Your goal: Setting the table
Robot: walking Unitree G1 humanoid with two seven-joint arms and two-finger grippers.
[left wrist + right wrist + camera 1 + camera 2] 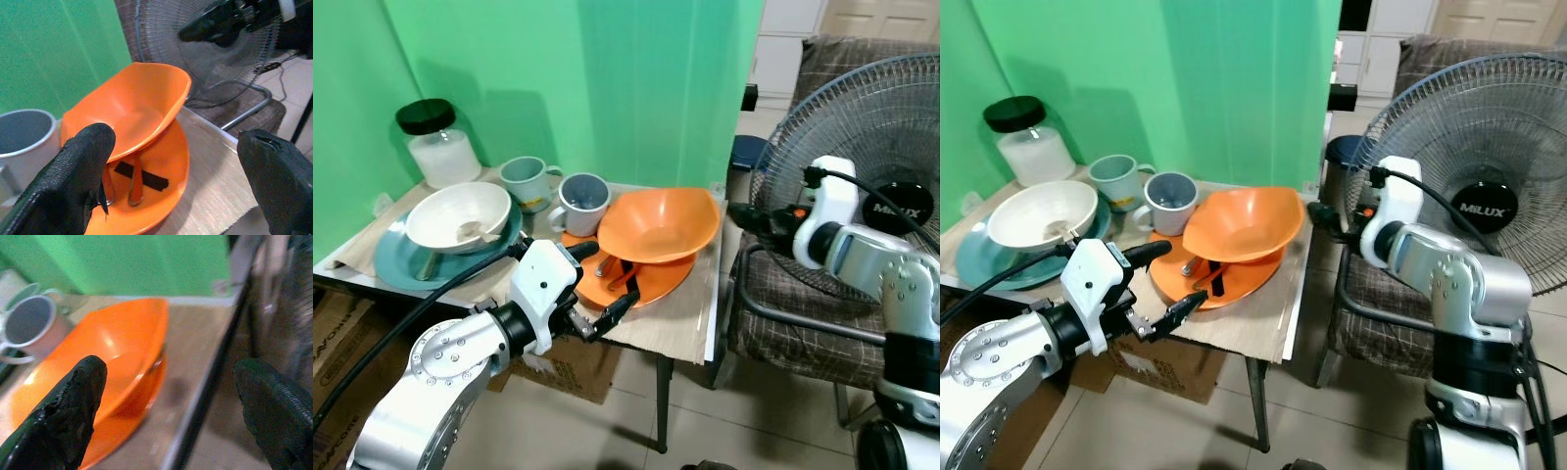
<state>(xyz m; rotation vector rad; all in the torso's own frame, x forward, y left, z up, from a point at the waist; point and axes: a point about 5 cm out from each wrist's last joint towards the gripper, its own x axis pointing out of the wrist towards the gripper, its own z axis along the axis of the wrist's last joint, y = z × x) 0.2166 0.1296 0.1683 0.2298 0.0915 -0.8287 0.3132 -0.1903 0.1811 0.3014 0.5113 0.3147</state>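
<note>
The orange bowl (661,223) sits tilted on the orange plate (636,279), its far rim propped up so the inside faces the front. Under the near rim lie an orange-handled utensil (136,176) and a metal one (108,186), resting on the plate beside a dark strip. The plate's near edge comes close to the front edge of the table (690,323), which wears a beige mat.

Left gripper (592,284) is right there at the front edge, just ahead of the plate, fingers spread wide and holding nothing. Its upper finger (576,252) reaches over the plate's rim toward the grey mug (582,203); the lower one points at the plate's near edge. The silver arm comes in low from below the tabletop.

Right gripper (171,416) hovers off the table's far corner beside the bowl, fingers also wide apart and empty. In the head views that arm is bent up in front of the standing fan (1489,186), with a checked chair (773,294) below it.

Beyond the left gripper, past the grey mug, stand a pale blue mug (529,182), a white bowl (458,216) on a teal plate (396,264), and a black-lidded jar (438,144) against the green backdrop (587,88). Bare mat shows between the orange plate and the table's fan-side edge.
</note>
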